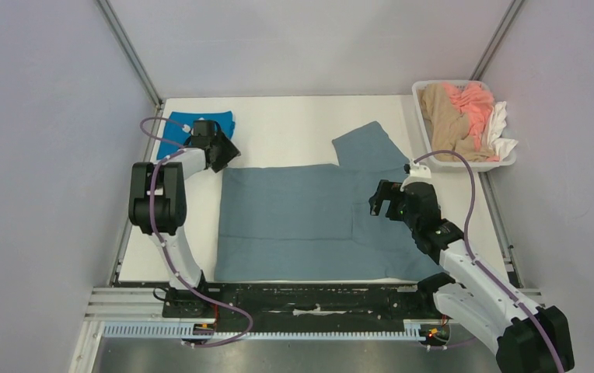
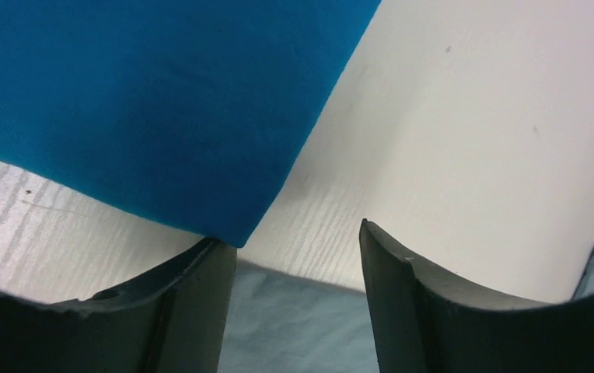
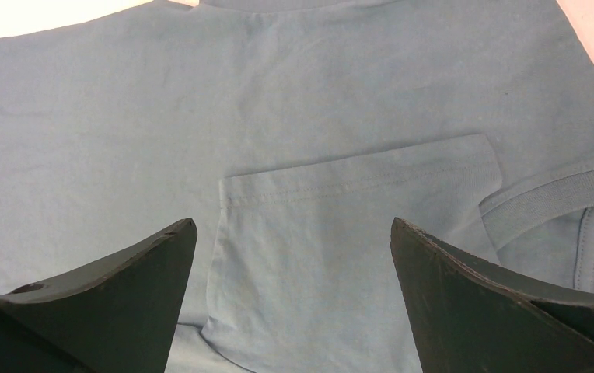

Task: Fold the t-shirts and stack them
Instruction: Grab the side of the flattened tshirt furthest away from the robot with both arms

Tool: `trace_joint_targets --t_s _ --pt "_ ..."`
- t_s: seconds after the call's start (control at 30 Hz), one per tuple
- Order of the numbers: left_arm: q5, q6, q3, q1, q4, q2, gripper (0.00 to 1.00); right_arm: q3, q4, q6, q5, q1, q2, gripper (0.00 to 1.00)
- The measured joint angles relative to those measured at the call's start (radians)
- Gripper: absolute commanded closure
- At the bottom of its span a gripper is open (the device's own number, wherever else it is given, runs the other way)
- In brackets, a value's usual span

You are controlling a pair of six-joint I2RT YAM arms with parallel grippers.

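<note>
The large grey-blue t-shirt (image 1: 302,217) lies on the white table with its near side folded in over the body, one sleeve (image 1: 368,144) pointing to the far right. The cobalt blue t-shirt (image 1: 193,126) lies folded at the far left. My left gripper (image 1: 226,155) is open and empty at the grey shirt's far left corner; its wrist view shows the blue shirt's corner (image 2: 162,101) and grey cloth (image 2: 294,326) between the fingers. My right gripper (image 1: 377,198) is open and empty, hovering above the grey shirt's folded-in sleeve (image 3: 340,256), with the ribbed neck (image 3: 558,198) to its right.
A white basket (image 1: 508,159) at the far right holds tan, pink and white clothes. Bare white table (image 1: 286,128) lies beyond the grey shirt. Metal frame posts stand at the far corners, and a black rail (image 1: 309,299) runs along the near edge.
</note>
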Motion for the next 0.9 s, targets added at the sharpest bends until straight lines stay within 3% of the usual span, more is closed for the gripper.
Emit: trace_joint_targets --t_s 0.2,0.37,0.7,0.9 --pt "0.039 0.000 -0.037 0.001 0.040 -0.008 0.46 0.000 0.008 0.000 0.001 0.000 -0.005 0.02" --pt "0.032 0.000 -0.042 0.000 0.018 -0.014 0.45 0.000 0.008 0.000 0.000 0.000 -0.005 0.02" --pt "-0.145 0.002 0.005 -0.010 -0.163 -0.032 0.44 0.000 0.007 -0.005 0.001 0.000 0.005 0.02" --pt "-0.145 0.008 0.014 -0.008 -0.202 -0.032 0.44 0.000 0.007 -0.010 0.002 0.000 0.014 0.02"
